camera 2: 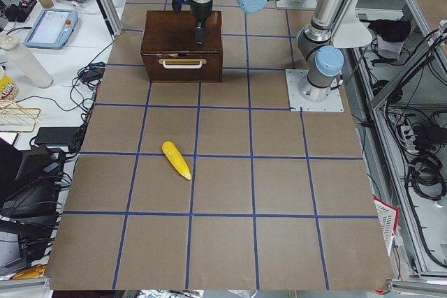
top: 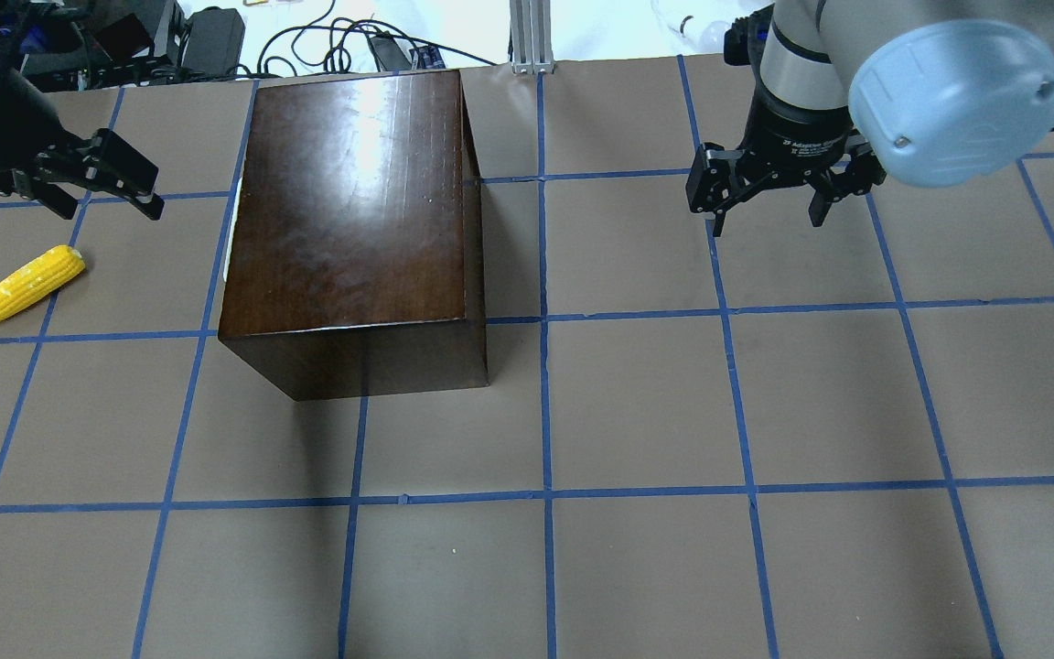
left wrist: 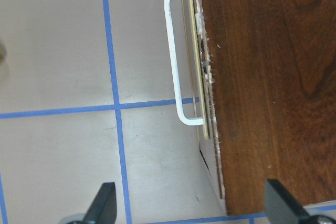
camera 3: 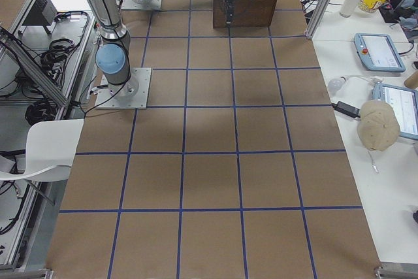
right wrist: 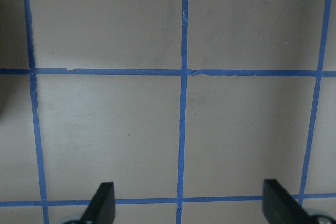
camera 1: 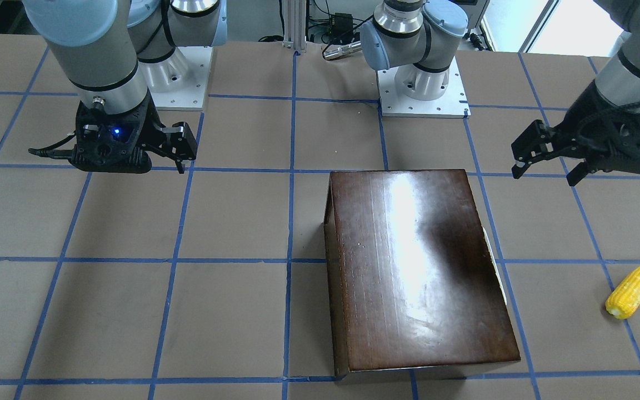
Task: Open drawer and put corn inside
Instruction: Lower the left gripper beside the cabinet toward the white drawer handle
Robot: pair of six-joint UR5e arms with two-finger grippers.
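A glossy dark-brown wooden box [top: 353, 201] is seen from the overhead and front-facing views mostly by its top, where a bright glare is reflected off the lacquered grain. Its drawer [camera 2: 182, 72] is shown face-on in the exterior left view alone: a dark scuffed front panel, pushed in flush with the box. The pale U-shaped handle [left wrist: 173, 56] is seen from above in the left wrist view as a thin, round-cornered bar standing off the panel, whose edge is chipped and flecked pale.

The yellow corn cob with rows of kernels [top: 24, 286] is laid on the brown paper-covered table [top: 637, 403], which is crossed by blue tape lines. It lies well apart from the box on the drawer's side, tapered tip towards the robot. It is hidden in the exterior right view.

The left pincer [camera 1: 543, 175] is held above the table near the handle side of the box, its 2 black fingertips [left wrist: 105, 203] spread wide with nothing between them. The right pincer [top: 767, 220] is likewise spread wide and empty, over bare table on the other side of the box.
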